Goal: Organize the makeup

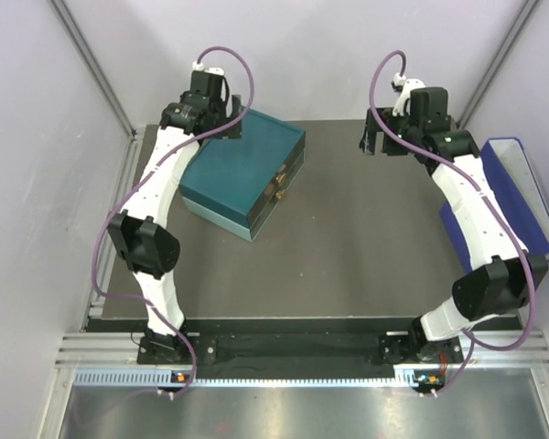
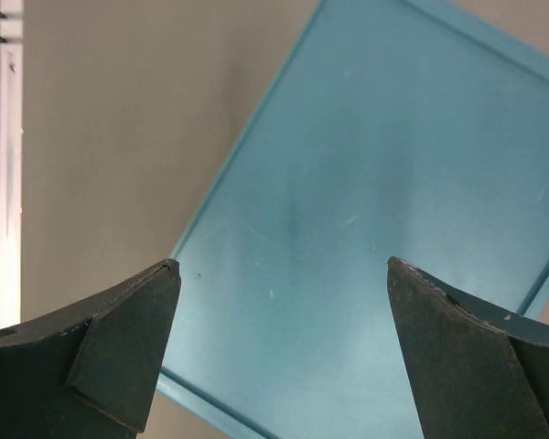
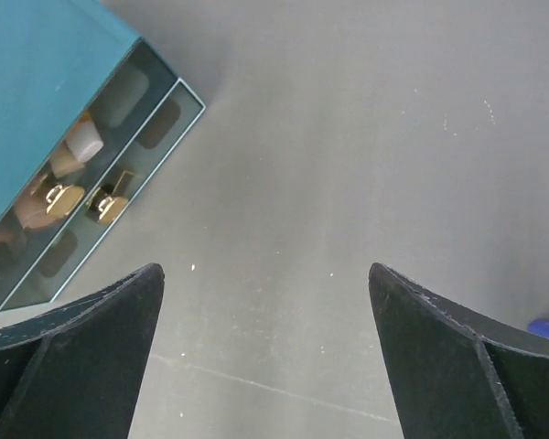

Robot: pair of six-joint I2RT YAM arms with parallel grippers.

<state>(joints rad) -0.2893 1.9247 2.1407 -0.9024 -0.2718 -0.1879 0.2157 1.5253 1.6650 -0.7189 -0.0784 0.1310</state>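
We're looking down on the teal box, which sits closed and skewed on the dark table. The left gripper hangs right above the box's lid, over its far-left corner, jaws spread wide with nothing between them. The right gripper hovers out to the right of the box, over the table, jaws wide apart too and holding nothing. And the makeup? It's inside the box: pale and tan shapes show dimly through the smoky drawer fronts, behind two gold handles. How many pieces, we can't tell. Further right of the box, past the right arm, a blue open-topped bin stands at the table's edge.
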